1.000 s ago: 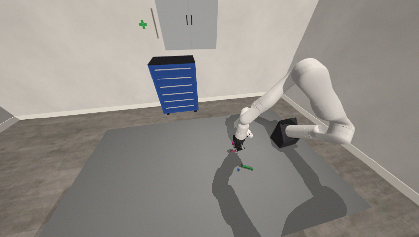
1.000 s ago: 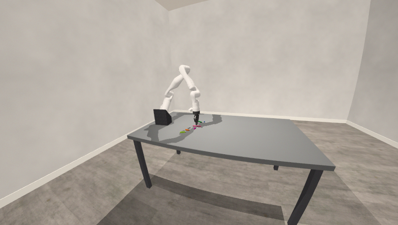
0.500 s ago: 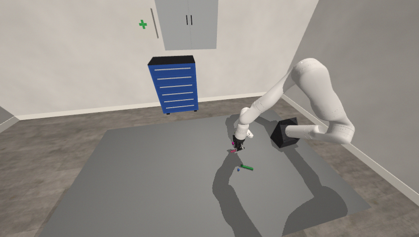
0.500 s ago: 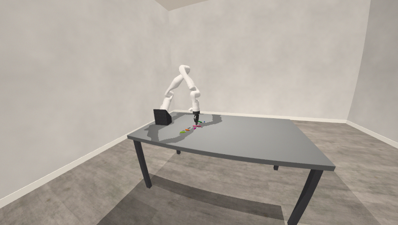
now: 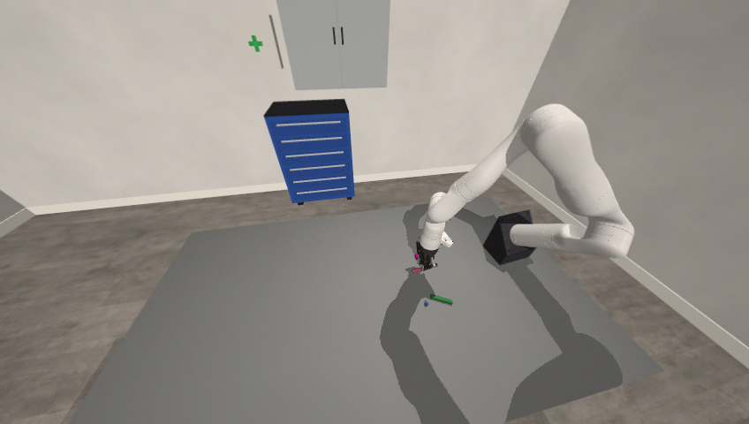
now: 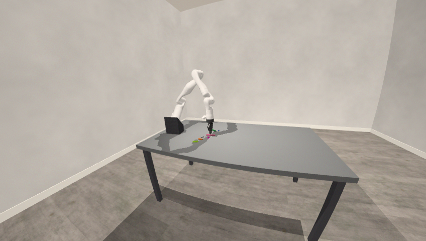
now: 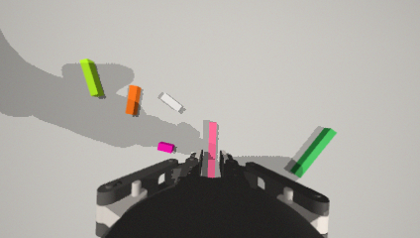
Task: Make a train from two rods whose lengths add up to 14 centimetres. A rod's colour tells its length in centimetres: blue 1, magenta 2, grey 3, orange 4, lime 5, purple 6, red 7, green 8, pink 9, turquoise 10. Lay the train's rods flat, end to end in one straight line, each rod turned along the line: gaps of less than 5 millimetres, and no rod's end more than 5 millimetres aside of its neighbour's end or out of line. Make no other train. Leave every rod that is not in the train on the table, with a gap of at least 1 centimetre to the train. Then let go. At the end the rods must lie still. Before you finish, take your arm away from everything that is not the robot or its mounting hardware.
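Gripper (image 5: pixel 429 267) (image 6: pixel 210 132) (image 7: pixel 211 157) low over the bench (image 5: pixel 262 314) (image 6: pixel 269 152) (image 7: pixel 367 50), fingers slightly spread, one either side of the pink rod (image 5: pixel 416 270) (image 6: pixel 211 135) (image 7: pixel 212 139), narrow gaps showing; nothing pinched. Magenta (image 5: pixel 416 256) (image 6: pixel 208 137) (image 7: pixel 165 147) near pink, apart from it. Wrist view, farther out: grey (image 6: pixel 202 137) (image 7: pixel 171 102), orange (image 6: pixel 200 139) (image 7: pixel 133 100), then lime (image 6: pixel 195 141) (image 7: pixel 92 78), all separate. Across from them, green (image 5: pixel 442 299) (image 6: pixel 214 130) (image 7: pixel 314 153) lies aslant to pink, with blue (image 5: pixel 426 303) (image 6: pixel 218 130) near its end. No two rods joined end to end.
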